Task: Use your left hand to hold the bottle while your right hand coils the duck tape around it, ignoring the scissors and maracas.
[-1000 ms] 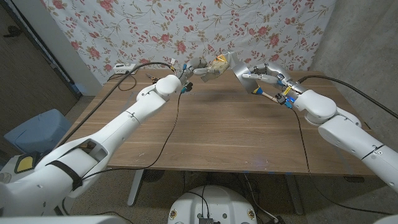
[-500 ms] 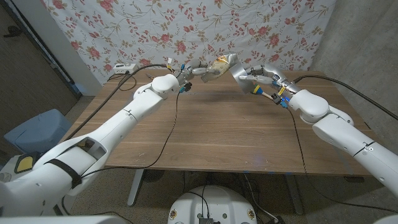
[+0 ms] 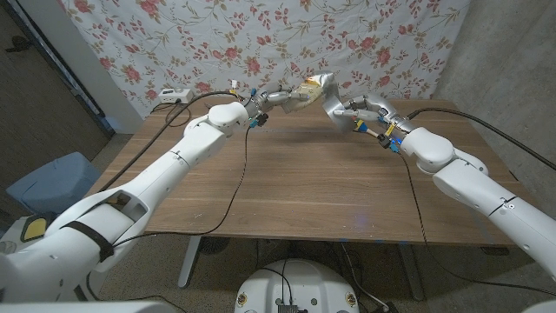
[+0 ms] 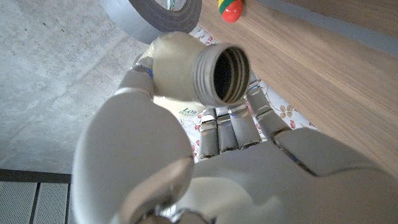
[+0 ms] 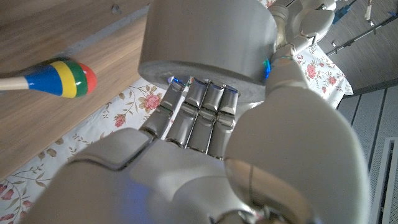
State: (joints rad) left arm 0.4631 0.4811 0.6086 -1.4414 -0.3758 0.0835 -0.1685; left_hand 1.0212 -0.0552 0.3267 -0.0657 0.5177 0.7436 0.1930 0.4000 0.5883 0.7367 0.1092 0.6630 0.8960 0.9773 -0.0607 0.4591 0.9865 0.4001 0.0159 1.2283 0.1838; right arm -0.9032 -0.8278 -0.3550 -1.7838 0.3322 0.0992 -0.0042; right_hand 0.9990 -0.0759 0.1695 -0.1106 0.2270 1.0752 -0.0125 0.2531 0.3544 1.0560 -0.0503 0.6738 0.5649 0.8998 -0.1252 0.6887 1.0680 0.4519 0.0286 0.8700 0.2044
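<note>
- Silver-grey duck tape (image 3: 327, 90), a full roll, is being gripped by the right hand (image 3: 363, 111) above the far part of the wooden table (image 3: 295, 183), at about 12 o'clock in the head view.
- In the right wrist view the right hand (image 5: 205, 118) is wrapping the roll (image 5: 208, 40), with fingers (image 5: 199, 115) lying along its outer band and the thumb bearing on the rim.
- Pale beige, the bottle (image 3: 304, 91) is being held by the left hand (image 3: 276, 97) in the air, just beside the tape at its 9 o'clock side; whether the two are touching cannot be told.
- In the left wrist view the left hand (image 4: 205, 155) is closing around the bottle (image 4: 193, 68), whose open threaded mouth is facing the camera, with the tape roll (image 4: 158, 15) just past it.
- A striped maraca (image 5: 53, 78), blue, yellow, green and red, is lying on the wood near the right hand; its handle (image 3: 375, 133) is showing at the right wrist in the head view.
- A floral cloth (image 3: 261, 35) is hanging behind the table.
</note>
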